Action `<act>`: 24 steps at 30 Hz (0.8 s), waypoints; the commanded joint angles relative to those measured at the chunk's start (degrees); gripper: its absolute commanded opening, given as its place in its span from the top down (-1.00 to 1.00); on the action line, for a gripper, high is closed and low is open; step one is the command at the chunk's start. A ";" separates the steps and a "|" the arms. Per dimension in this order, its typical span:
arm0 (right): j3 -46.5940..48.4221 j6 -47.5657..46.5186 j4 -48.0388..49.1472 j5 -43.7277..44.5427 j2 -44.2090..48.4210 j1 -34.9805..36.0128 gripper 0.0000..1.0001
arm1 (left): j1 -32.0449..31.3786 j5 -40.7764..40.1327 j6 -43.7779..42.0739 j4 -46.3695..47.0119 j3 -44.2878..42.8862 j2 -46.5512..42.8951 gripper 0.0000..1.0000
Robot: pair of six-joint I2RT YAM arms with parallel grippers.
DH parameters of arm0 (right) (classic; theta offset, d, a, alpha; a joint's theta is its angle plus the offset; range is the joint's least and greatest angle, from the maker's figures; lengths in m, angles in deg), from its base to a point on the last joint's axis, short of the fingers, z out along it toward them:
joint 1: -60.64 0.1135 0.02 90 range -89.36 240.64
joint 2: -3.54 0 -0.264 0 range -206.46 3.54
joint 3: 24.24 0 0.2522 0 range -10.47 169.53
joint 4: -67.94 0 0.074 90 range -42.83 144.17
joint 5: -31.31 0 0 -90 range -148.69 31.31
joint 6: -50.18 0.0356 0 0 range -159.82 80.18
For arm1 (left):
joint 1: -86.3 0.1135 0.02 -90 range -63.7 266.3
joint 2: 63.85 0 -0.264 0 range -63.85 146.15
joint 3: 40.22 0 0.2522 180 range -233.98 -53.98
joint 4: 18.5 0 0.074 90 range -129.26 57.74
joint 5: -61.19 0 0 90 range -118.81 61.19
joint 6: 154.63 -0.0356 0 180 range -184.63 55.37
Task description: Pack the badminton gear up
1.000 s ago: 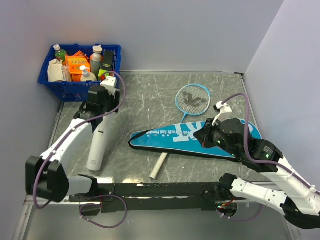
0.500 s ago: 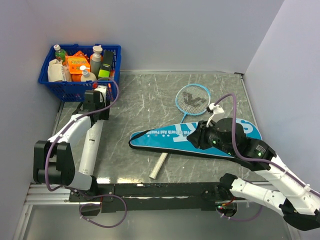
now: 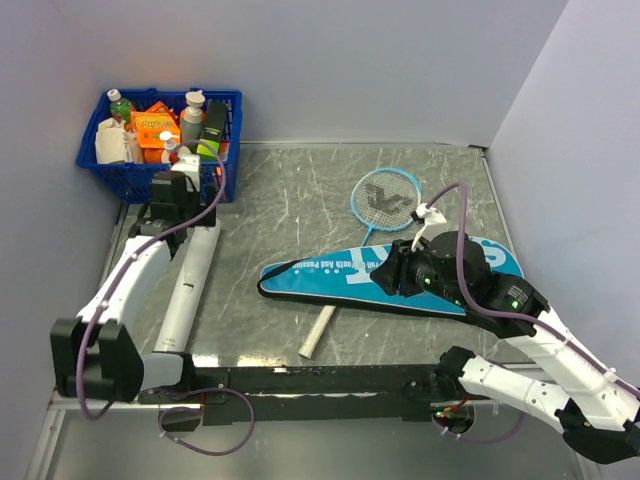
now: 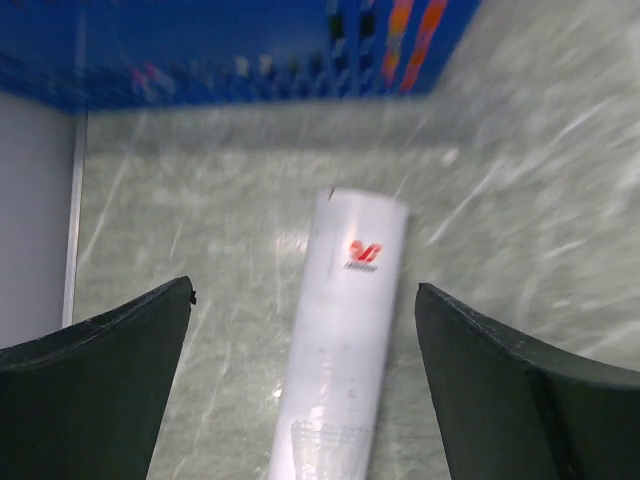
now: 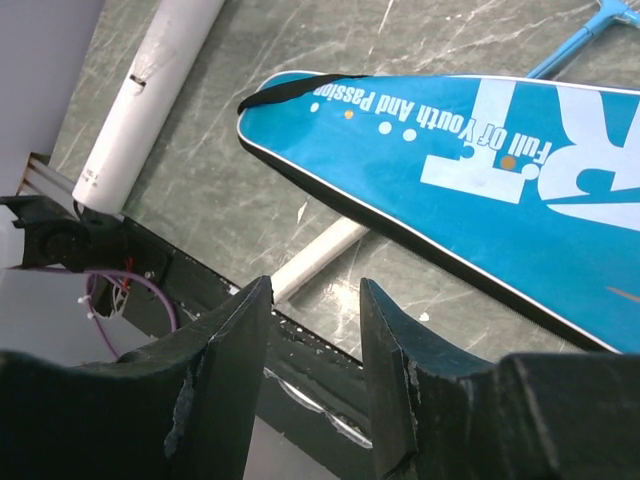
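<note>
On the left of the table (image 3: 290, 190), the long white tube (image 3: 190, 290) lies flat, its far end just short of the blue basket (image 3: 130, 178). The left gripper (image 4: 302, 290) hovers above that end, fingers spread wide on either side, clear of the tube and empty. The left arm reaches forward alongside the tube. At centre, the teal cover (image 3: 320, 270) lies across the racket (image 3: 386, 196). The right gripper (image 5: 310, 295) hangs over the cover's near edge, partly open and empty, its arm bent inward from the right.
</note>
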 commanded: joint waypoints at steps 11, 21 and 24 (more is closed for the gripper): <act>-3.31 -2.38 1.24 -6.39 -5.79 -11.77 -0.02 | -16.85 21.98 11.36 0.47 -5.93 -10.30 -0.98; -12.70 2.88 4.04 -9.20 -10.28 -13.36 -0.15 | -34.34 29.19 18.48 6.45 -1.89 -1.08 -0.83; -16.48 6.30 5.01 -10.16 -10.20 -13.45 -0.18 | -39.79 25.78 17.43 6.98 -0.75 0.69 -0.80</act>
